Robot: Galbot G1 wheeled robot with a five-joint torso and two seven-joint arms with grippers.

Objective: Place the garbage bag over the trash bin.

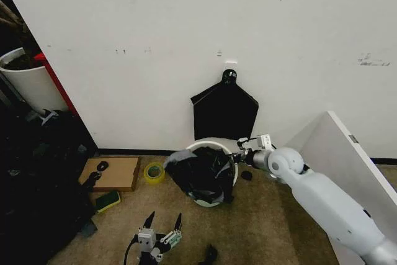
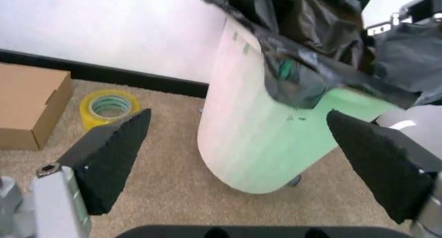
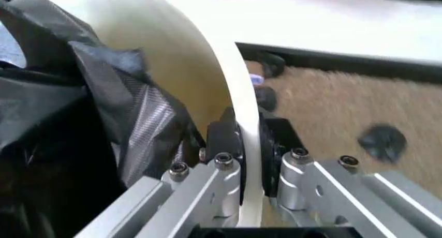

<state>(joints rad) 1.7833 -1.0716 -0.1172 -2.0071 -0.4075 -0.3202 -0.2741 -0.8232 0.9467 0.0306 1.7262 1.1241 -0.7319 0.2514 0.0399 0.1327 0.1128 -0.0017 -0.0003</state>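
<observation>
The right gripper (image 3: 250, 145) has its jaws pinched on the rolled rim of the trash bin (image 3: 207, 67), one pad inside the wall and one outside, right beside the crinkled edge of the garbage bag (image 3: 90, 119); whether any of the plastic is caught between the pads is hard to tell, since the bag's folds crowd against the inner pad. In the head view that gripper (image 1: 240, 154) sits at the bin's rim on the side toward the robot's right, and the black bag (image 1: 201, 175) is draped over most of the mouth and down the near wall, so that only an arc of the cream rim (image 1: 214, 143) and a patch of the bin's lower part show past it. The left gripper (image 1: 162, 223) hangs low in front of the bin, well apart from it, jaws wide with nothing between them; its wrist view looks between the two dark pads (image 2: 114, 155) at the bin's side (image 2: 255, 145), where the bag (image 2: 304, 57) hangs bunched over the rim and the bin's top is cut off. The bin stands on brownish carpet (image 1: 273, 228) close to a white wall (image 1: 186, 29). On the wall behind the bin hangs a flat black pointed bag (image 1: 224, 113). To the bin's left lie a roll of yellow tape (image 1: 154, 172) and a cardboard box (image 1: 115, 173); to its right leans a white board (image 1: 338, 147).
</observation>
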